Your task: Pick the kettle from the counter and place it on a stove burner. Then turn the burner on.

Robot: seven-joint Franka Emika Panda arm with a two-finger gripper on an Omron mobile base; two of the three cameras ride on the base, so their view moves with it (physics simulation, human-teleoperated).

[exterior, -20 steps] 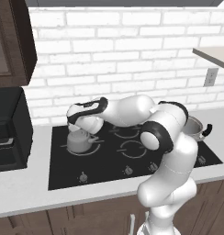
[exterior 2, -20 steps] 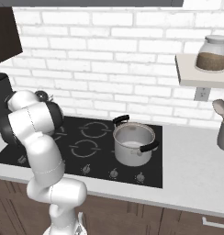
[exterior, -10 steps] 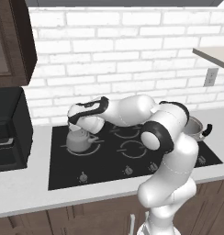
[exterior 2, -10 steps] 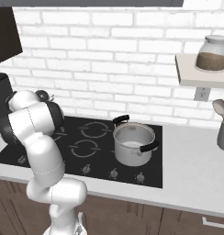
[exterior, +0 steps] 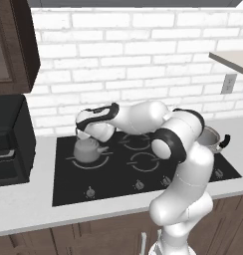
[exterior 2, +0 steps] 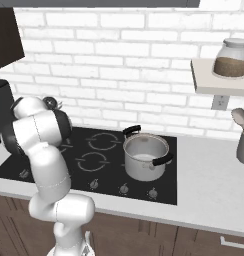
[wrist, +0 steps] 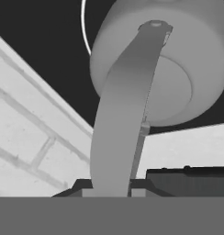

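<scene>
Hanging from the two-finger end effector (exterior: 88,135) by its thin arched handle, the small rounded silver-grey metal kettle (exterior: 87,150) is sitting low over the black glass cooktop (exterior: 143,172), at the left rear of the glass, on or just above the widest grey broken-circle burner marking (exterior: 88,162); whether its base is touching the glass cannot be told. In the hand view the handle band (wrist: 125,114) is running straight down between the dark fingertips (wrist: 81,186), with the round lid (wrist: 171,89) beyond it, so the fingers are closing tightly on that handle.

Judging by its look, the kettle is a rigid, smooth metal body, fairly light if empty, and likely to swing under a pinch on so thin a handle. The crown of the arch is the sensible place to be holding it, since the rounded body offers nothing flat to clamp and would be slippery.

A bigger steel pot with two black handles (exterior 2: 145,156) is standing on the right side of the cooktop, well apart from the kettle. The pale grey-white bench (exterior: 29,209) is surrounding the glass, and the row of small knobs (exterior: 138,185) along the front edge is waiting for the burner step.
</scene>
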